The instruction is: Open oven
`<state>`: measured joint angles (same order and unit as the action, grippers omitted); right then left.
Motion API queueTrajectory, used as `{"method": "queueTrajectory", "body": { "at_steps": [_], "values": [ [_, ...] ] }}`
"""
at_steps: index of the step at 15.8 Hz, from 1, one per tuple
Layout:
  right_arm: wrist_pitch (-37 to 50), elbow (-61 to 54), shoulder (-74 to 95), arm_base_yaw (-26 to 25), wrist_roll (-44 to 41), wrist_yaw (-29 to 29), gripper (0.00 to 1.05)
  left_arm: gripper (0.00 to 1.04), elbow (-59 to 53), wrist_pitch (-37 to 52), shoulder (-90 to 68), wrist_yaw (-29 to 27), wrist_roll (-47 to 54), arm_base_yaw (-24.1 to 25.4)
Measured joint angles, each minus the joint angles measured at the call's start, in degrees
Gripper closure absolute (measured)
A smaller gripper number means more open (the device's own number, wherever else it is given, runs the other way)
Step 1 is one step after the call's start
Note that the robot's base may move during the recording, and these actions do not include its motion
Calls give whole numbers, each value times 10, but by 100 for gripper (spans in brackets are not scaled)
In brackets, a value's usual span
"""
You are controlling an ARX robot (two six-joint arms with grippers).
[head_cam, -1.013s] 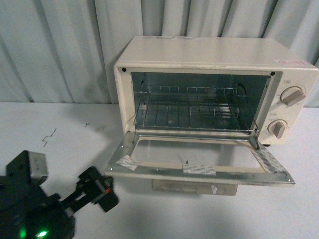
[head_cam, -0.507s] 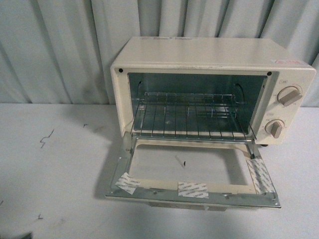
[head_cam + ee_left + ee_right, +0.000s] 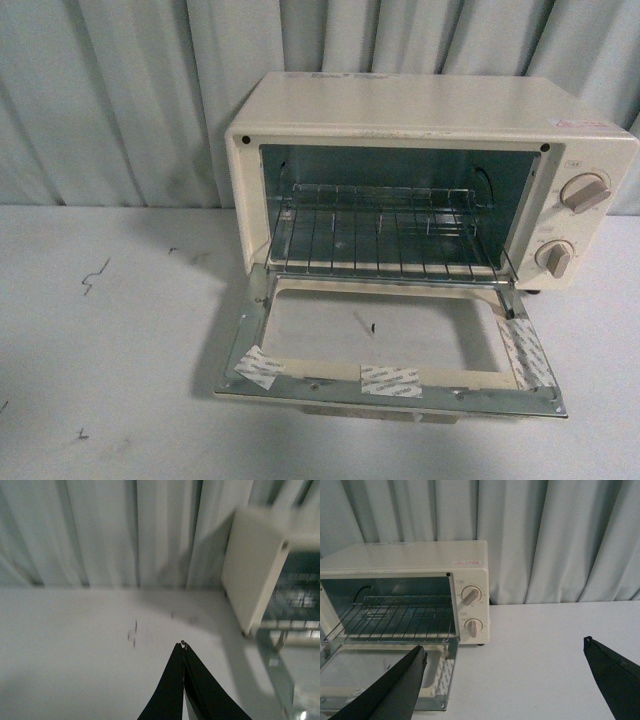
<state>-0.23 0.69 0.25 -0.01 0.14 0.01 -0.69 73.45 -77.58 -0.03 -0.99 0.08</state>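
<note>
White tabletop (image 3: 120, 350) w/ small dark scuffs is seen at left, grey curtain (image 3: 120, 100) behind. Left gripper (image 3: 183, 647), shown only in left wrist view, is pressed shut, tips meeting, nothing held, well short of oven and to its left. Cream toaster oven (image 3: 430, 130) is set centre-right on table, against curtain. Door (image 3: 390, 350) is dropped fully down, lying flat on table, tape strips along its frame. Wire rack (image 3: 380, 235) is exposed inside. Two knobs (image 3: 583, 193) are found at right. Right gripper (image 3: 505, 662) is spread wide, empty, near oven's right front.
</note>
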Motion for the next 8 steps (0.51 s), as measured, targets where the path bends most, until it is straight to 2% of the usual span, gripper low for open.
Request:
{"method": "queueTrajectory", "body": {
  "at_steps": [1, 2, 3, 4, 8],
  "values": [
    [0, 0, 0, 0, 0, 0, 6, 103, 0, -43, 89, 0, 0, 0],
    [0, 0, 0, 0, 0, 0, 6, 103, 0, -128, 190, 0, 0, 0],
    [0, 0, 0, 0, 0, 0, 6, 103, 1, -372, 449, 0, 0, 0],
    [0, 0, 0, 0, 0, 0, 6, 103, 2, -473, 541, 0, 0, 0],
    [0, 0, 0, 0, 0, 0, 6, 103, 7, -517, 578, 0, 0, 0]
  ]
}}
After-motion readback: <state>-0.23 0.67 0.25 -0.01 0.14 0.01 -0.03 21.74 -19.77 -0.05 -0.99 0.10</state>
